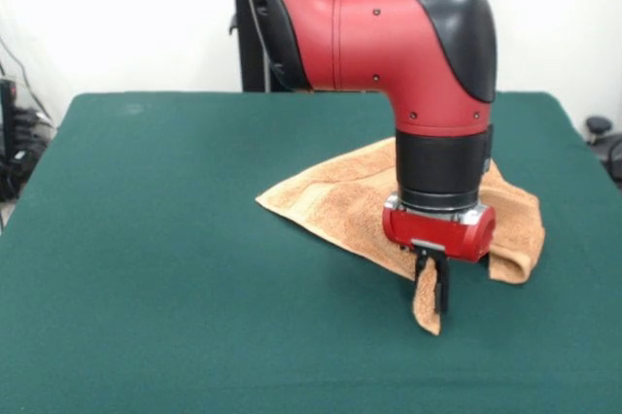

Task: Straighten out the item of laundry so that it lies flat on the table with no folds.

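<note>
The item of laundry [340, 202] is an orange-tan terry towel lying crumpled right of the middle of the dark green table [155, 268]. Its left corner points toward the table's middle and its right edge is folded over on itself. A woven band shows near the left edge. The red and black arm comes down over the towel's near side. My gripper [432, 283] is shut on a near corner of the towel, which hangs in a narrow strip between and below the black fingers [443, 288], lifted off the table. The arm hides the towel's middle.
Black stands and cables [19, 142] sit off the table's left edge, and a dark object [603, 137] lies beyond the right edge. The pedestal stands behind the far edge.
</note>
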